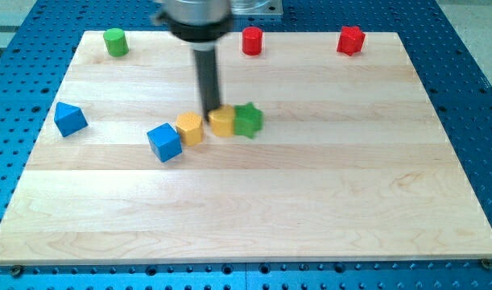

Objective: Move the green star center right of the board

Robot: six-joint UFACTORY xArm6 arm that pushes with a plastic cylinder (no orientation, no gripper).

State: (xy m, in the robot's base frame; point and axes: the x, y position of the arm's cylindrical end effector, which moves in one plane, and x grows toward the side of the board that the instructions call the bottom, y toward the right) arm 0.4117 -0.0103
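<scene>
The green star [248, 120] lies a little left of the board's middle, in its upper half. It touches a yellow block [222, 122] on its left. My tip [210, 111] stands at the upper left corner of that yellow block, touching or nearly touching it. A yellow hexagon block [189, 128] lies just left of the tip, and a blue cube [164, 142] sits against it at lower left.
A blue triangular block [69, 118] lies at the view's left edge of the wooden board [310, 201]. A green cylinder [115, 41], a red cylinder [252, 40] and a red star [351, 40] stand along the board's top edge.
</scene>
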